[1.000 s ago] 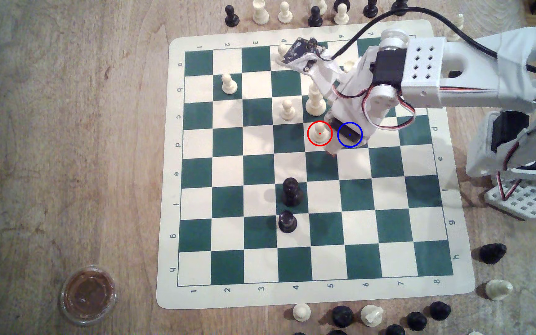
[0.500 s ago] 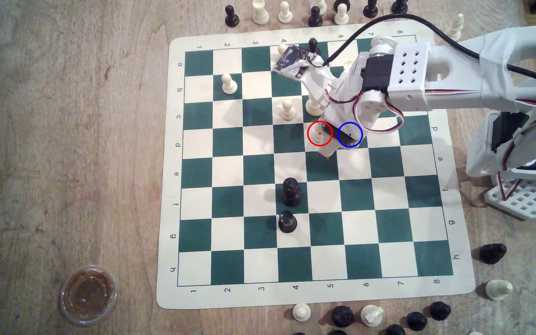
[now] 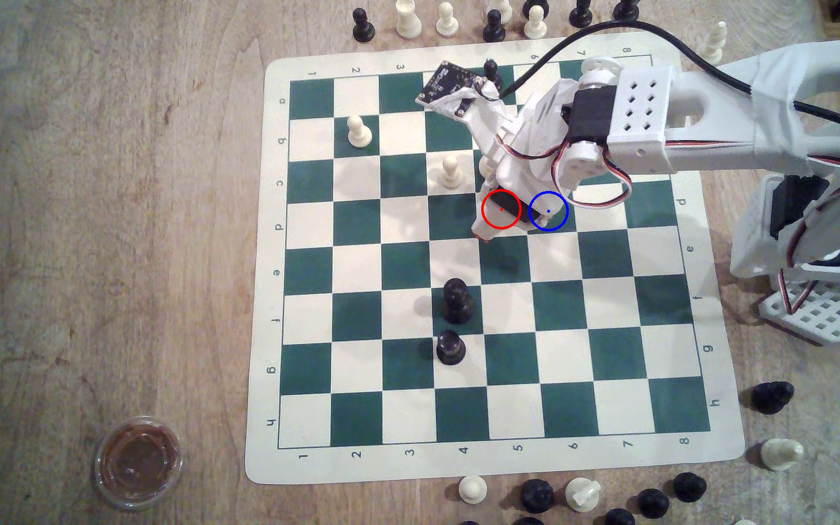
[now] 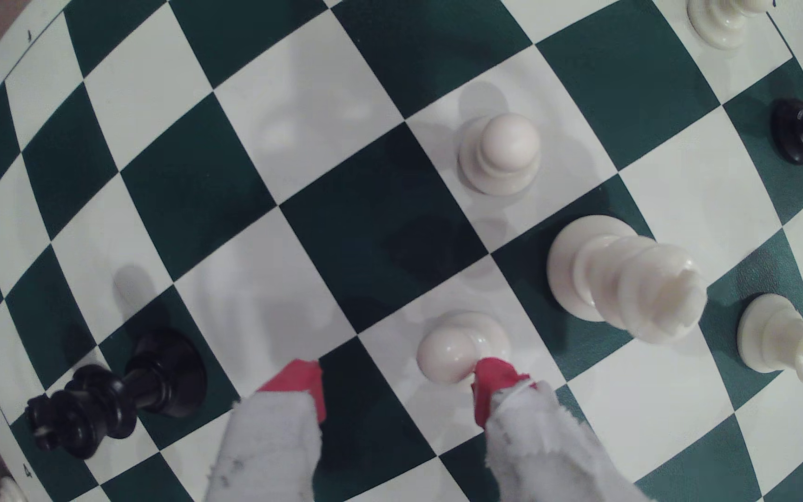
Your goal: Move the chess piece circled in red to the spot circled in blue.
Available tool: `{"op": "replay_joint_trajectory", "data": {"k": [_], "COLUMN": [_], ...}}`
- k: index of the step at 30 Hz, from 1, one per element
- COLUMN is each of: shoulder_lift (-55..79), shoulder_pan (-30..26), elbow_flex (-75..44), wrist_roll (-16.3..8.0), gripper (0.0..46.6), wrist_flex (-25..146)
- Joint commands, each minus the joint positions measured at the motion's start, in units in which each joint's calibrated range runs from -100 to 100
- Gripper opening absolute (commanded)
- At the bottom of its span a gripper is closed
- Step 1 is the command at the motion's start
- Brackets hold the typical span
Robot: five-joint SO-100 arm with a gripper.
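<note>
Pawn [image 4: 452, 350] stands upright on a cream square, seen from above in the wrist view, with one red fingertip [image 4: 493, 386] touching or just beside its head and the other red fingertip [image 4: 300, 386] apart over the neighbouring dark square. The jaws are spread, gripping nothing; the pawn sits by one tip, between the two. In the exterior view the red ring [image 3: 501, 209] marks that cream square, but the wrist covers it and the pawn is hidden there. The spot [image 3: 557, 222], a dark green square under the blue ring, lies just to the exterior view's right of the red ring and is partly covered by the wrist.

The arm [image 3: 711, 121] reaches in from the exterior view's right, its forearm nearly level above the board [image 3: 408, 404], and the wrist bends steeply down so the gripper [image 4: 397, 386] points at the board. A small circuit board [image 3: 451, 83] juts from the wrist toward the far edge.

Near the pawn in the wrist view stand a tall cream king [image 4: 621, 280], a cream rook [image 4: 790, 345] and a second cream pawn [image 4: 498, 154]. A black piece [image 4: 114, 398] stands further off. The board lies on a wooden bench [image 3: 105, 202].
</note>
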Motion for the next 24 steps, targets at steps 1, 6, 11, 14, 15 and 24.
{"op": "replay_joint_trajectory", "data": {"k": [1, 6, 11, 14, 15, 24], "shoulder_lift": [-0.64, -0.64, 0.29, 0.97, 1.39, 1.82], "shoulder_pan": [1.46, 2.95, 3.42, 2.87, 2.48, 1.86], "elbow_flex": [-2.81, -1.63, -1.82, -2.0, -2.0, -2.36], "wrist_roll": [0.49, 1.61, 2.2, 2.2, 2.2, 1.95], "gripper": [17.2, 17.2, 17.2, 16.9, 16.7, 15.6], "wrist_flex": [0.0, 0.25, 0.25, 0.25, 0.08, -1.31]}}
